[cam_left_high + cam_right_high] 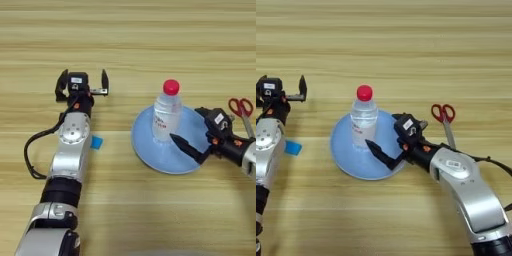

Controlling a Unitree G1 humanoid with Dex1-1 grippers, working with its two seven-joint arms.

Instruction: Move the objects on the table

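In the left eye view, the left gripper is hovering over the light wooden worktop, its jaws standing wide apart on nothing; a small blue rectangular block is lying just behind it, beside the silver forearm; the small clear plastic bottle with a red cap is standing upright on the wide light-blue round plate, well to the right of those jaws.

In the right eye view, the right gripper is reaching over the plate's rim, its jaws spread apart, the bottle standing just left of them, untouched; the red-handled scissors are lying just right of that gripper.
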